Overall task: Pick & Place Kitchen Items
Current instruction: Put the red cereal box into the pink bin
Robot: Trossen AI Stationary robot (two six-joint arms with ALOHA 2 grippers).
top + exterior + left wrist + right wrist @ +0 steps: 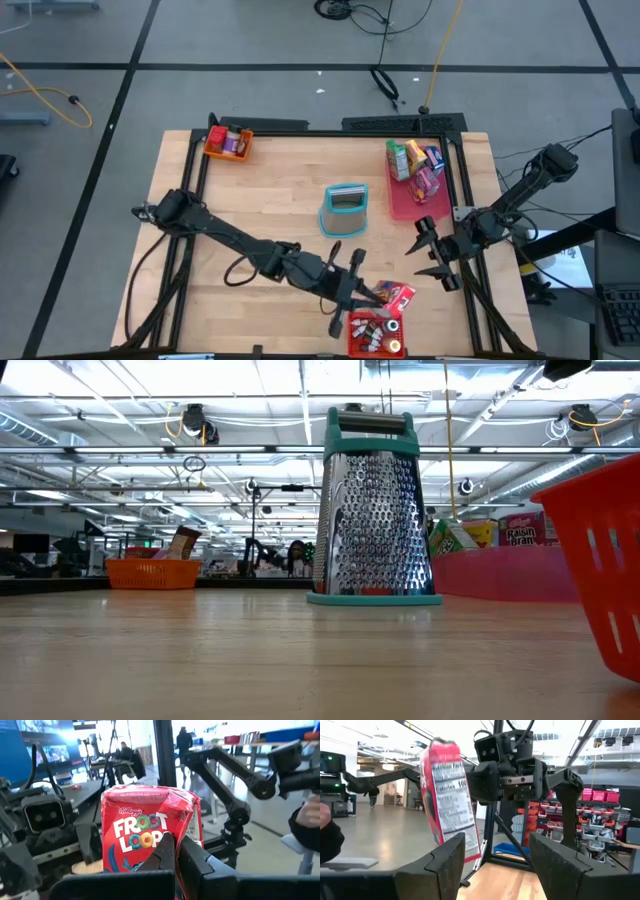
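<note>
— Which step is in hand?

— The carrying, by my reading. The left tool (pixel 352 283) is pressed together on a small red cardboard Froot Loops cereal box (pixel 150 837), pinching it along one lower edge. In the overhead view the box (pixel 396 296) is at the near right of the wooden worktop (pixel 270 200), just beyond the red plastic bin (pixel 377 335) that already holds several small bottles and jars.

— And the other arm?

— The right tool (pixel 432 255) waits at the worktop's right edge, near the flat pink tray (pixel 405 203) of snack boxes, its fingers spread and holding nothing. Its own camera looks across at the box.

— What does the next move call for?

— Probably bringing the box to the right tool and handing it over. The grip is low on one edge, so it may tilt; I would keep it level and let go only once the right tool holds it.
</note>
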